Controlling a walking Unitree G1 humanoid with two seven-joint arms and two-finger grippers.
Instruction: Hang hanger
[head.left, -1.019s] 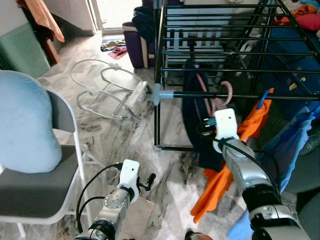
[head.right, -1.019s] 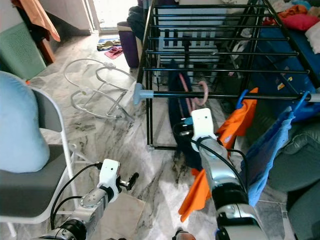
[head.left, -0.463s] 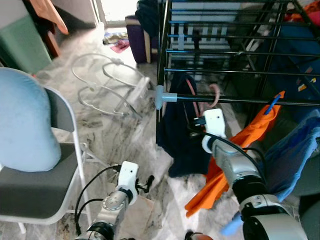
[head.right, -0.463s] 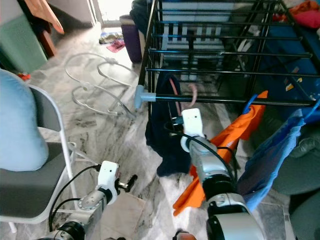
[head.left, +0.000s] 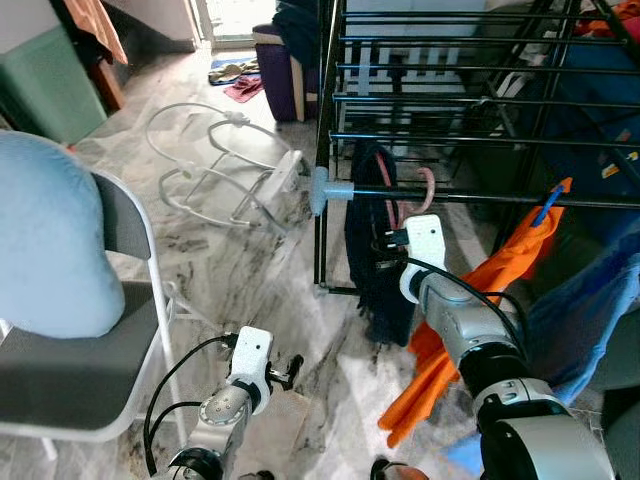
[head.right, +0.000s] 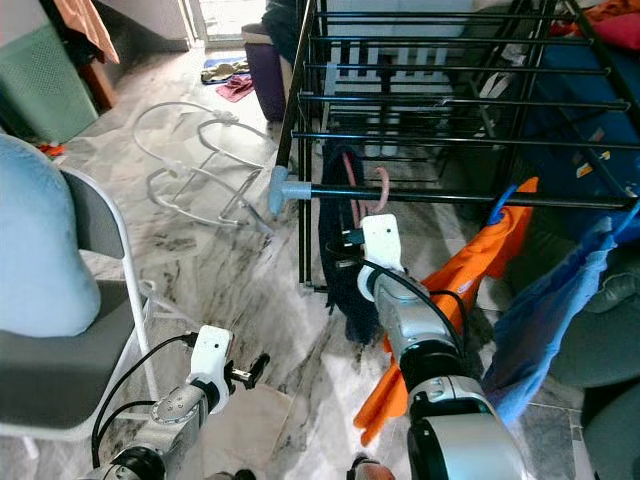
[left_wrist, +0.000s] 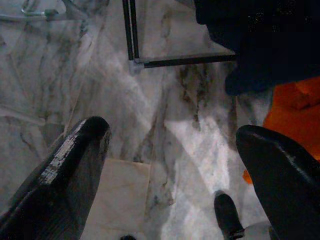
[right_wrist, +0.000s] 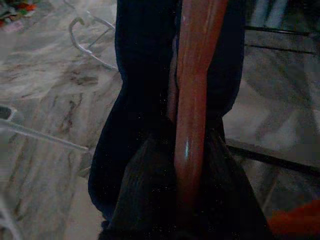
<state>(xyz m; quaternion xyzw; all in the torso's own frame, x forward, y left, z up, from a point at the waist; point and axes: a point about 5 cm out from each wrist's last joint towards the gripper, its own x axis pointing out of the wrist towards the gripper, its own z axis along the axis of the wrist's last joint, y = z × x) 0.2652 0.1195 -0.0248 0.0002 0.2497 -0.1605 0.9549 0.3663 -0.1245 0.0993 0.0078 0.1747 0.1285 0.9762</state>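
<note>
Fingers of the right gripper (right_wrist: 187, 200) are pinched on the pink plastic hanger (right_wrist: 197, 85), whose stem runs straight out between them and hooks over the front rail of the black metal drying rack (head.left: 480, 195) just above and beyond the claw; a dark navy garment (head.left: 372, 260) hangs on that hanger, draped around the stem and falling below the gripper toward the grey marble floor (head.left: 260, 270). Just to the claw's right, an orange cloth (head.left: 480, 300) hangs from a blue hook on the same rail, with a blue cloth (head.right: 555, 310) further right. The left gripper (left_wrist: 165, 175) hangs low near the floor, well apart from the rack, its fingers spread wide. Further left stands a grey folding chair (head.left: 80, 370) with a pale blue cushion (head.left: 50, 240)
</note>
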